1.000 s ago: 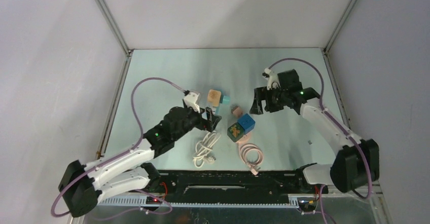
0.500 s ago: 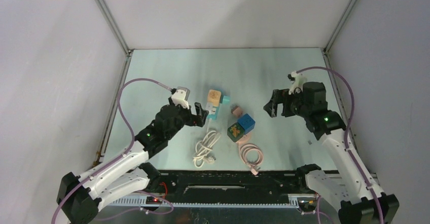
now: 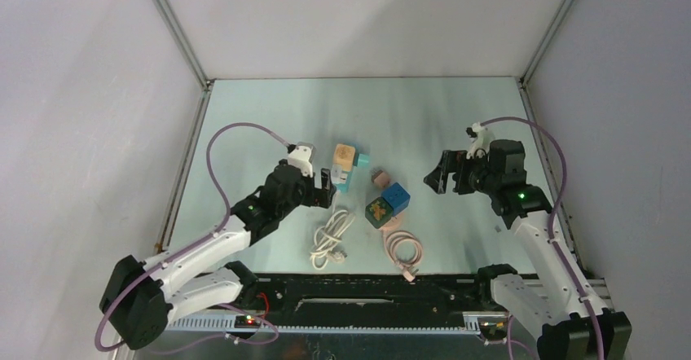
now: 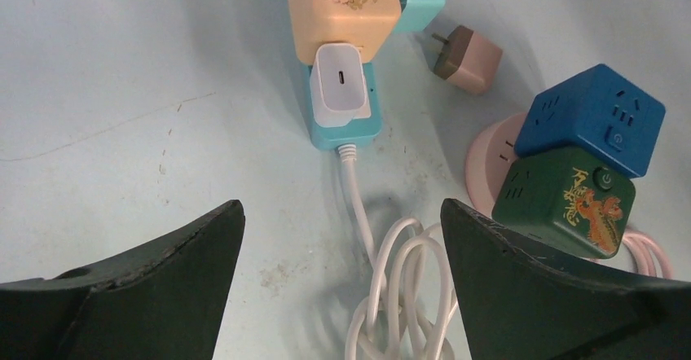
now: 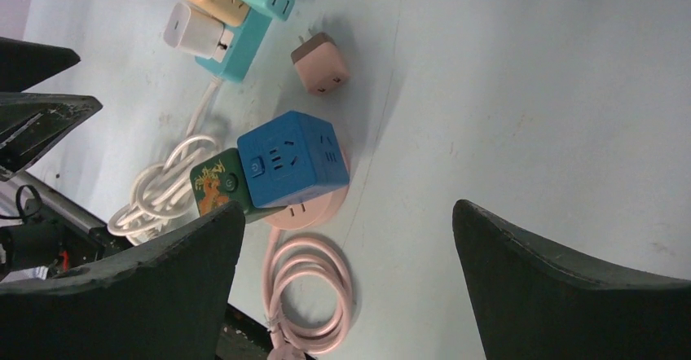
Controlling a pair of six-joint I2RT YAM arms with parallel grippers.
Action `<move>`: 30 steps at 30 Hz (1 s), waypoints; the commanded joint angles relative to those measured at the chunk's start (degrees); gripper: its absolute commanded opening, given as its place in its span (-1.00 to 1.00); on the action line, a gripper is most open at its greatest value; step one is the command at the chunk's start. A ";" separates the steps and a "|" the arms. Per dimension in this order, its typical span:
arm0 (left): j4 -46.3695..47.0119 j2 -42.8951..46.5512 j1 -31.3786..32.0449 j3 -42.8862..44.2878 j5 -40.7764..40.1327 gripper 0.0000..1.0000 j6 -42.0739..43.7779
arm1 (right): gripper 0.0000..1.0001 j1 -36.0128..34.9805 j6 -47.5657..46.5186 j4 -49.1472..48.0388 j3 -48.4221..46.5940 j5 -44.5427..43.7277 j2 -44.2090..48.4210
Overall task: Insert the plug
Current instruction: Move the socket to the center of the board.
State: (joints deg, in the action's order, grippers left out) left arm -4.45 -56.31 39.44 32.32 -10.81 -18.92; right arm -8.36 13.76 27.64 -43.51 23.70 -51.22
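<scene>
A white charger plug (image 4: pixel 338 83) sits in a teal power strip (image 4: pixel 358 128) under a cream cube (image 4: pixel 342 2). A loose pink plug adapter (image 4: pixel 468 50) lies on its side with its prongs showing, also seen in the right wrist view (image 5: pixel 320 65). A blue socket cube (image 5: pixel 289 160) and a green socket cube (image 5: pixel 213 182) rest on a round pink socket base (image 5: pixel 314 212). My left gripper (image 4: pixel 341 205) is open and empty, just short of the teal strip. My right gripper (image 5: pixel 349 207) is open and empty, to the right of the cubes (image 3: pixel 437 177).
A coiled white cable (image 3: pixel 329 242) runs from the teal strip toward the near edge. A coiled pink cable (image 3: pixel 404 250) lies in front of the cubes. Grey walls enclose the table on three sides.
My right gripper has drawn back to the right, away from the cubes. My left gripper has pulled back a little from the teal strip. Both are open and empty.
</scene>
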 commanded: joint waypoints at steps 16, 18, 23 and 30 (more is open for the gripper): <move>3.88 -6.69 -3.83 6.19 -1.33 0.99 -0.79 | 0.99 2.98 4.22 -5.93 6.59 2.18 4.39; 3.13 -8.12 -4.42 8.26 -0.30 0.99 -1.36 | 0.99 3.11 4.46 -6.14 7.03 2.36 4.46; -1.24 -14.68 -4.97 15.50 2.48 0.99 -0.35 | 0.99 3.11 5.71 -7.98 8.59 4.18 3.93; -4.46 -21.63 -4.97 21.10 4.27 0.97 -0.31 | 0.99 3.16 5.19 -8.49 8.88 6.62 1.48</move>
State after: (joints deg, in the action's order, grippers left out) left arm -6.35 -75.66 34.81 49.63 -8.23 -19.46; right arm -5.41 19.09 21.80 -34.59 28.21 -48.77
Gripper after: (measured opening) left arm 0.993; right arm 0.993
